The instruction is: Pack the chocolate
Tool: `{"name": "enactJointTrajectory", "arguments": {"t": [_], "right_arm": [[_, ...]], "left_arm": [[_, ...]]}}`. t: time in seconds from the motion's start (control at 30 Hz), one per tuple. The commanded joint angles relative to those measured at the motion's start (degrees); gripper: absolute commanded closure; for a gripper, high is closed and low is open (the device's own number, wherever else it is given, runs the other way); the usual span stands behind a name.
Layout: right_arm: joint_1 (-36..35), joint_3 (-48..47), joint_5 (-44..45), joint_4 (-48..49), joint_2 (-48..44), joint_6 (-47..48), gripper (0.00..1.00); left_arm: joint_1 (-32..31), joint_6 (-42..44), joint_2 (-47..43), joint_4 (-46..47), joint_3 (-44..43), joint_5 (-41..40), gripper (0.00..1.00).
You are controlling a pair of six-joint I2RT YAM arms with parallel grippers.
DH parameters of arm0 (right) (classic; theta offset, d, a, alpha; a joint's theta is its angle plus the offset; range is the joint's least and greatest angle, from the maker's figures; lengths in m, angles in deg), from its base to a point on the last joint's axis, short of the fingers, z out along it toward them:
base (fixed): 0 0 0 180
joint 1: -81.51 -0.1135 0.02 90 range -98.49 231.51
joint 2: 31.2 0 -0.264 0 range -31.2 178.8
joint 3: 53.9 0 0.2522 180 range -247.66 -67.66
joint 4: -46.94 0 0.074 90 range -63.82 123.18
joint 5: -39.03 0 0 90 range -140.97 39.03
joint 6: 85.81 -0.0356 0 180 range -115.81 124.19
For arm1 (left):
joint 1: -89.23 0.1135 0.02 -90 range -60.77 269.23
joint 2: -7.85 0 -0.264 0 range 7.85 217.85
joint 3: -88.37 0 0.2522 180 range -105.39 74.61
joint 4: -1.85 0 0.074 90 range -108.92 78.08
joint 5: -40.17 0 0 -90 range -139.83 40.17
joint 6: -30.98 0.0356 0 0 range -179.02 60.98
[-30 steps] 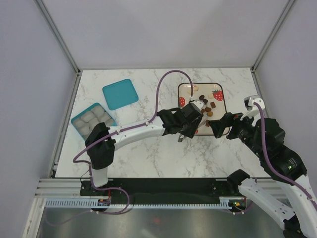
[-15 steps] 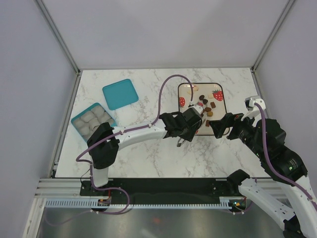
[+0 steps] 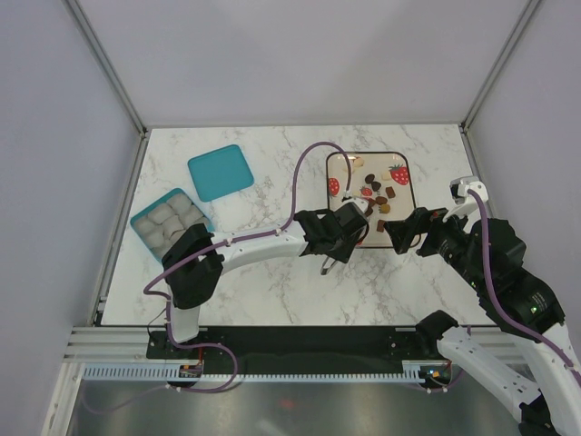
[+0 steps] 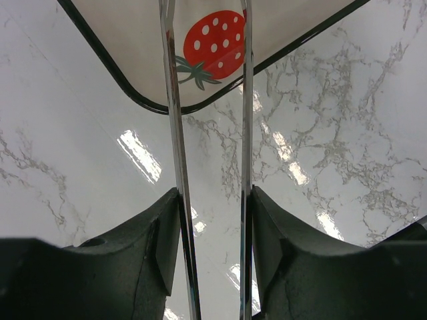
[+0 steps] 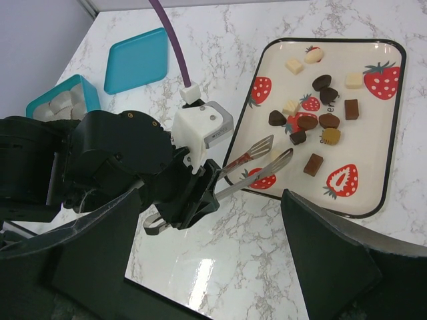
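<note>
Several chocolates, dark brown, mid brown and cream, lie scattered on a cream tray with strawberry prints; the top view shows the chocolates too. My left gripper is shut on silver tongs, whose open tips hang over the tray's near-left corner. A pale piece shows between the tips; I cannot tell whether it is gripped. In the left wrist view the tongs run between my fingers over the tray corner. My right gripper is open and empty, just right of the tongs.
A teal box with pale pieces inside stands at the left of the marble table. Its teal lid lies behind it. A purple cable arcs over the left arm. Frame posts stand at the table's corners.
My left gripper has come down a little with the tongs at the tray's near-left corner. The right arm has barely moved.
</note>
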Motion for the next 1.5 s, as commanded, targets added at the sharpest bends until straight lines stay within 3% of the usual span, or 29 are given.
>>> {"name": "enactJointTrajectory", "arguments": {"t": [0.0, 0.2, 0.37, 0.9, 1.1, 1.33, 1.37, 1.47], "right_arm": [[-0.2, -0.65, 1.17, 0.32, -0.34, 0.8, 0.05], [-0.2, -0.74, 1.08, 0.32, -0.34, 0.71, 0.05], [-0.2, -0.91, 1.17, 0.32, -0.43, 0.98, 0.05], [-0.2, 0.23, -0.24, 1.2, -0.78, 0.8, 0.05], [-0.28, 1.89, -1.2, 2.43, -0.6, 0.54, 0.05], [-0.72, 4.18, -2.61, 4.28, 0.63, 0.1, 0.05], [-0.98, 4.44, -2.61, 4.45, 0.8, -0.08, 0.05], [-1.69, 4.97, -2.62, 4.72, 1.33, 0.01, 0.05]], "left_arm": [[-0.41, -2.13, -0.69, 2.52, 0.24, -1.71, 0.49], [-0.41, -2.4, 0.01, 2.52, -0.11, -0.92, 0.51], [-0.41, -2.75, -1.3, 1.91, 0.24, 0.14, 0.62], [3.01, -9.25, -17.64, -13.03, 2.7, -5.31, 0.65], [9.25, -13.91, -28.18, -20.49, 8.85, -5.84, 0.66], [21.28, -13.91, -46.11, -20.51, 18.42, -5.84, 0.66], [24.0, -20.79, -48.13, -34.6, 18.78, -7.41, 0.67], [28.41, -22.61, -53.68, -40.53, 19.4, -9.08, 0.66]]}}
